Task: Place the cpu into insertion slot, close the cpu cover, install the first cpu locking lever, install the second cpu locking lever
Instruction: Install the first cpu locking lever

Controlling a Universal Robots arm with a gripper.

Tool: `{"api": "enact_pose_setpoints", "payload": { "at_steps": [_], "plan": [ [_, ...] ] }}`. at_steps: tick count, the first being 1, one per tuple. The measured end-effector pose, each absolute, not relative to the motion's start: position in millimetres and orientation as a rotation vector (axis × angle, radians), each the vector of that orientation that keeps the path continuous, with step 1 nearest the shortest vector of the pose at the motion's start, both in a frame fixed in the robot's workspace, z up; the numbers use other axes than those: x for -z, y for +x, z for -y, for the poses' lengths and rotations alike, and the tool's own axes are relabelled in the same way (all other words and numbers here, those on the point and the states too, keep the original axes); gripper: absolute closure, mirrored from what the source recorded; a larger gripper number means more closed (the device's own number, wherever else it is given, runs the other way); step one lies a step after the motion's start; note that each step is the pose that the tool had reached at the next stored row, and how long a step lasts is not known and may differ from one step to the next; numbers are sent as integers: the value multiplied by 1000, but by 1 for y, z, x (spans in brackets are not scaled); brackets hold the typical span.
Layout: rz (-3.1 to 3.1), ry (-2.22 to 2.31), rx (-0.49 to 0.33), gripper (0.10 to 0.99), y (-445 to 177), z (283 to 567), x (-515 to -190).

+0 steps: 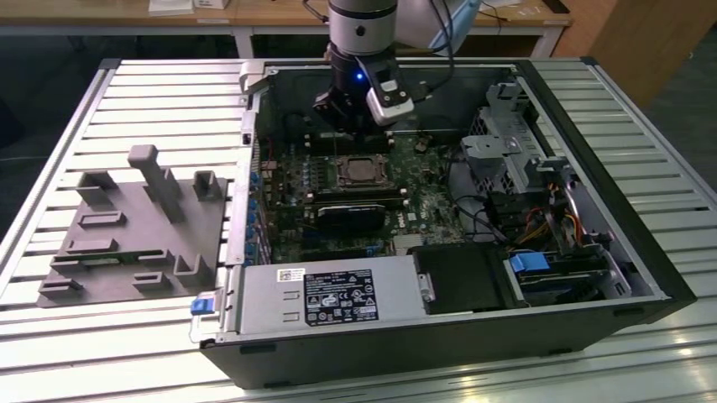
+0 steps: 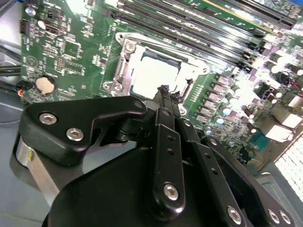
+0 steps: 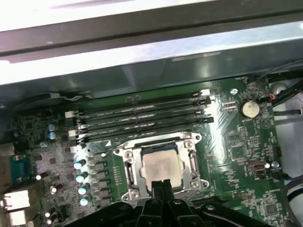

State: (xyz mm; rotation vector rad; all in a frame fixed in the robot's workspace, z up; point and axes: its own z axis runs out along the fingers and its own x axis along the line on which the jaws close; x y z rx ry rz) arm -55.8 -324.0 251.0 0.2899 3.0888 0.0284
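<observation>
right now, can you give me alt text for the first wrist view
A small square silver-grey cpu lies in its silvery-rimmed square socket on a green motherboard, with the robot's closed black hand poised at one edge of the chip. Long black memory slots run alongside the socket.

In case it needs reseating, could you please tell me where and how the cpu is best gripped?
By two opposite edges, from straight above: the cpu is a thin flat square lying level. The cpu cover seems to overlap those edges now, baring just its top, so the frame would likely need lifting first.
</observation>
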Motion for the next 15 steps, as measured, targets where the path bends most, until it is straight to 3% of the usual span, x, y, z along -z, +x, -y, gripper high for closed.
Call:
{"api": "enact_pose_setpoints", "payload": {
  "at_steps": [15],
  "plan": [
    [-3089, 290, -29, 980, -100, 324, -251]
  ]
}}
